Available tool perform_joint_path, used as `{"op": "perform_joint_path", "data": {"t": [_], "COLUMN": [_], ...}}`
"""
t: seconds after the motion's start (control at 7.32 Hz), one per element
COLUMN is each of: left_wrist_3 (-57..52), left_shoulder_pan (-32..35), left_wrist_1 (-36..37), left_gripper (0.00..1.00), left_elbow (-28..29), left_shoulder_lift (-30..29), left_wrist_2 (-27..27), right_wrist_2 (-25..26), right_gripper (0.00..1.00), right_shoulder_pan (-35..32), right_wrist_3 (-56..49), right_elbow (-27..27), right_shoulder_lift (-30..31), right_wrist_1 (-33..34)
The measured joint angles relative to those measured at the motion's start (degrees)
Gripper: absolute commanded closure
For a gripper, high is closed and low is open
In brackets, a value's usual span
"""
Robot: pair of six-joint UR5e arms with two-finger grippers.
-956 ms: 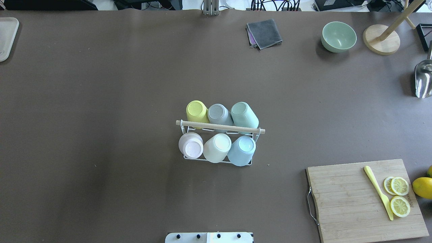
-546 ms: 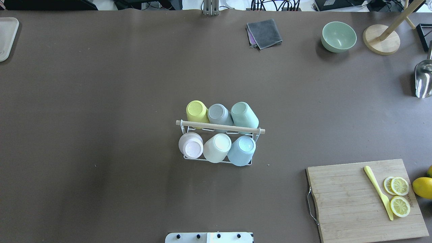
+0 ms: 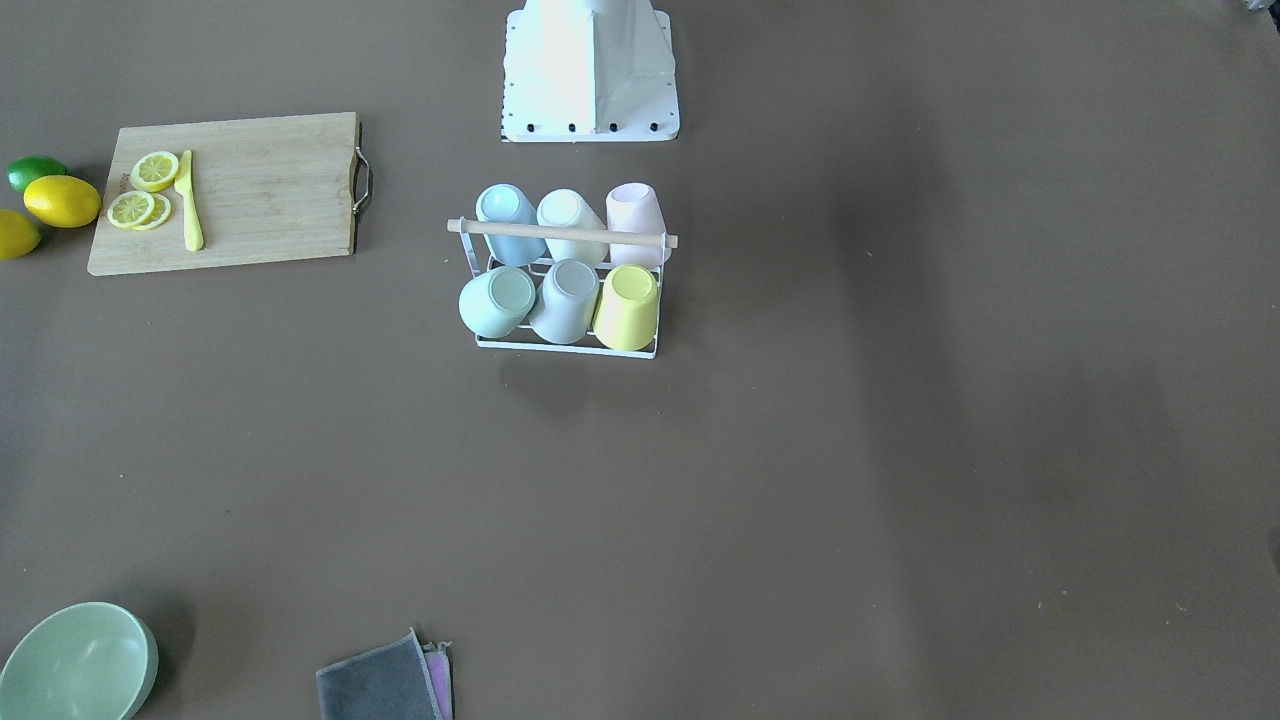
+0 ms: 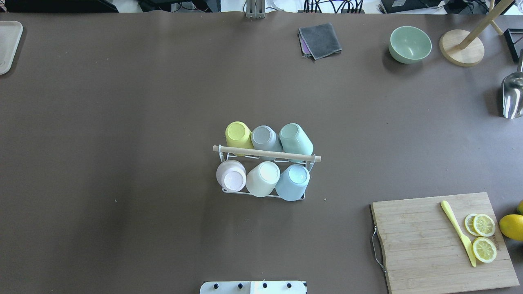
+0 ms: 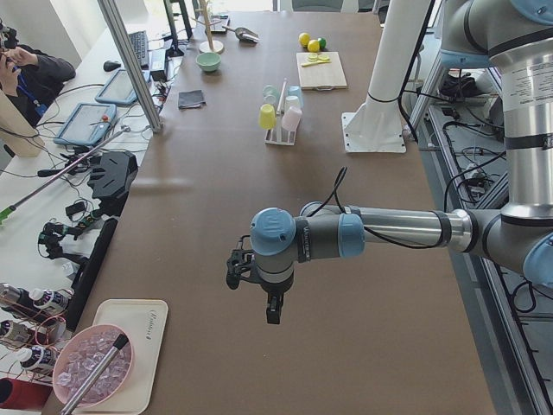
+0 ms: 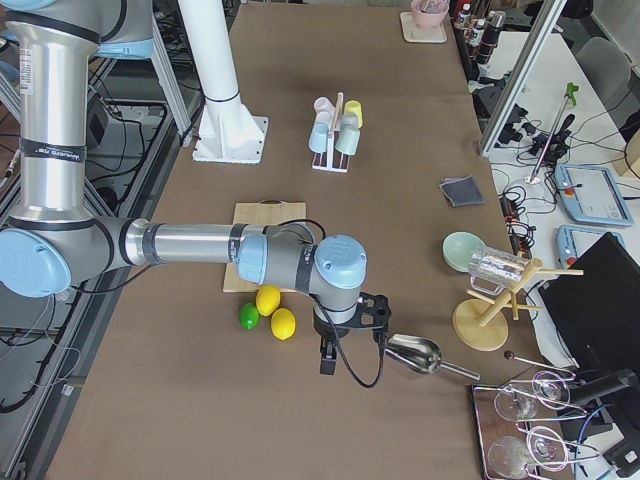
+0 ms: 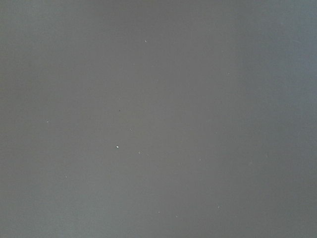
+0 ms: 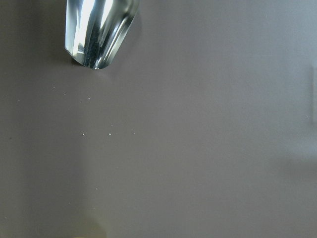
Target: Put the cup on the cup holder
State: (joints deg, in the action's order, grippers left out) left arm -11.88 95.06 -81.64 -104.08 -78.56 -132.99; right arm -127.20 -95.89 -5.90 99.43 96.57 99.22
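The cup holder (image 4: pixel 265 154), a white wire rack with a wooden rod on top, stands mid-table and carries several upside-down cups: yellow (image 4: pixel 238 134), grey (image 4: pixel 264 138) and green (image 4: pixel 295 139) in the far row, pink (image 4: pixel 231 176), cream (image 4: pixel 263 178) and blue (image 4: pixel 292 182) in the near row. It also shows in the front-facing view (image 3: pixel 560 232). My left gripper (image 5: pixel 272 311) hangs over bare table far from the rack. My right gripper (image 6: pixel 325 362) hangs beside a metal scoop (image 6: pixel 415 355). Both show only in the side views, so I cannot tell whether they are open or shut.
A cutting board (image 4: pixel 425 245) with lemon slices (image 4: pixel 483 225) and a yellow knife (image 4: pixel 457 232) lies at the near right. A green bowl (image 4: pixel 410 44), a grey cloth (image 4: pixel 320 40), a wooden stand (image 4: pixel 461 48) and the scoop (image 4: pixel 512 96) sit far right. A tray (image 4: pixel 8 45) is far left.
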Motion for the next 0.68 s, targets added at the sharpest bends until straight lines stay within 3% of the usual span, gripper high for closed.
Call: {"op": "perform_joint_path", "data": {"t": [0.68], "left_wrist_3": [0.03], "left_shoulder_pan": [0.03], "left_wrist_1": [0.3], "left_gripper": [0.02], "left_elbow": [-0.31], "left_shoulder_lift": [-0.15], "left_wrist_2": [-0.01], "right_wrist_2": [0.11], "right_gripper": [0.0], "right_shoulder_pan": [0.0], "right_wrist_3": [0.02], "right_elbow": [0.4], "right_shoulder_lift": [0.02], "right_wrist_1": [-0.08]}}
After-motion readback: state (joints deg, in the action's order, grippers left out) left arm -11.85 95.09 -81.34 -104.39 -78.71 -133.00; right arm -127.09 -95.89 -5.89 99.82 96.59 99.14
